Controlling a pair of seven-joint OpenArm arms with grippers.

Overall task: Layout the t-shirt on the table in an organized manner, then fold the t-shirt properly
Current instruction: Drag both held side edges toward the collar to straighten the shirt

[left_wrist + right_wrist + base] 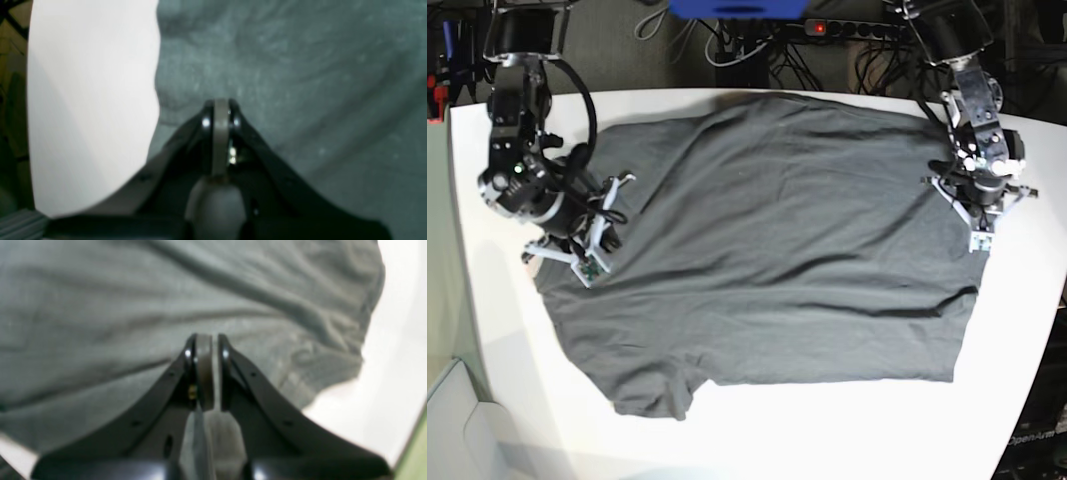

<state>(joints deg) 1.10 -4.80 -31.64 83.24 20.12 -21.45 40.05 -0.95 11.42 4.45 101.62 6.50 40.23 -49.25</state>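
Left gripper [221, 103]: jaws pressed together, empty, poised over the t-shirt's [767, 240] edge beside bare table [93, 100]. Right gripper [206, 338]: jaws nearly closed, a thin slit between them, nothing pinched, above wrinkled cloth at the opposite edge. T-shirt: spread across the table, creased, one sleeve bunched. Risk: closed fingers descending would push and rumple fabric rather than catch it; uneven pulls would skew the layout.
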